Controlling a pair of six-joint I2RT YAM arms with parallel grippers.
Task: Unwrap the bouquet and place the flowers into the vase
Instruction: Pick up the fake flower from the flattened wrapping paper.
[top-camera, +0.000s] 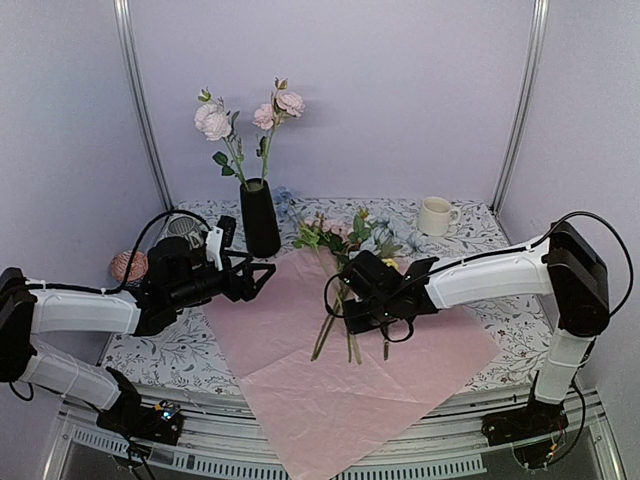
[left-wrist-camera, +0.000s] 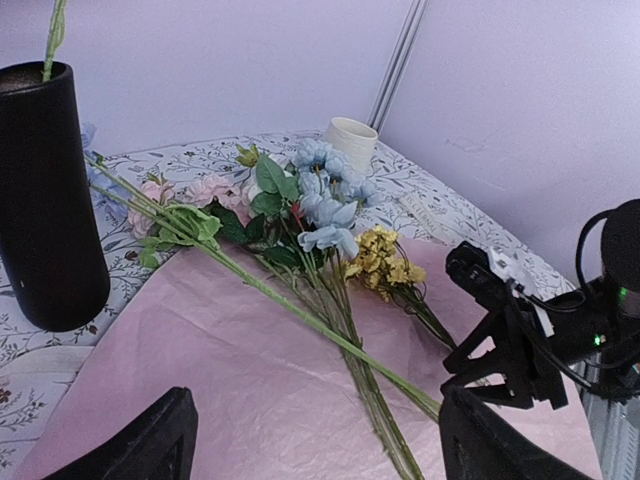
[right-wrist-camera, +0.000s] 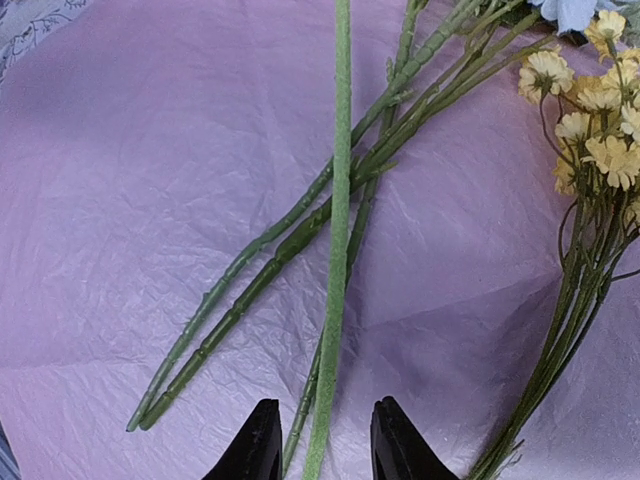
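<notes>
The black vase (top-camera: 260, 218) (left-wrist-camera: 45, 200) stands at the back left with two pink and white roses (top-camera: 215, 120) in it. The bouquet lies unwrapped: the lilac-pink paper (top-camera: 330, 370) is spread flat, and the remaining flowers (top-camera: 345, 240) (left-wrist-camera: 320, 205) lie across its far part. My right gripper (top-camera: 338, 303) (right-wrist-camera: 322, 445) hovers low over the stems, open. One thick green stem (right-wrist-camera: 338, 250) runs between its fingertips, with a gap on each side. My left gripper (top-camera: 262, 274) (left-wrist-camera: 320, 450) stands wide open near the vase, over the paper's left edge, holding nothing.
A white mug (top-camera: 435, 215) (left-wrist-camera: 350, 135) sits at the back right. A striped grey cup (top-camera: 180, 228) and a pink ball-like thing (top-camera: 128, 265) are behind my left arm. The floral tablecloth (top-camera: 520, 320) shows around the paper. Metal posts rise at both back corners.
</notes>
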